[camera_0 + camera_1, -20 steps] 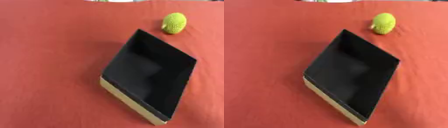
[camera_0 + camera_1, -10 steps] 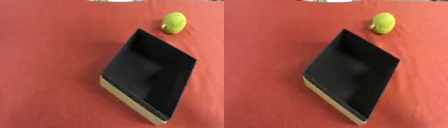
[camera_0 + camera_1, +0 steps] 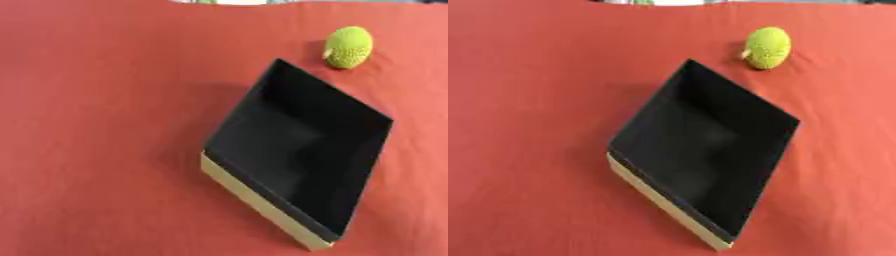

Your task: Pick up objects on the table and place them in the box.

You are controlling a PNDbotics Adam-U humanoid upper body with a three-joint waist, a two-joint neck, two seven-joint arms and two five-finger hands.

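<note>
1. Cloth (image 3: 96, 125): red, covers the whole table, some light wrinkles. Nothing else on it apart from items 2 and 3.
2. Box (image 3: 302, 150): black inside, tan outer wall showing on the near side. Sits centre-right, turned like a diamond, one corner pointing far toward the ball. Looks empty, so I judge the task hasn't started.
3. Ball (image 3: 348, 47): yellow-green, roundish, textured surface. Far right, just beyond the box's far corner, close but apart from it. Only loose object in view.
4. Hands: neither shows in either view, so can't tell whether their fingers are open or curled, and nothing is held as far as the pictures go.
5. Step in hand, my read: reach for the ball. Right arm is the nearer side.
6. How to do it well: come down from above or from the far right so the arm doesn't clip the box corner. The ball may roll, so close fingers and thumb round its widest part rather than nudging it.
7. Then lift clear of the rim, move near-left over the black interior, and release low so it doesn't bounce out.
</note>
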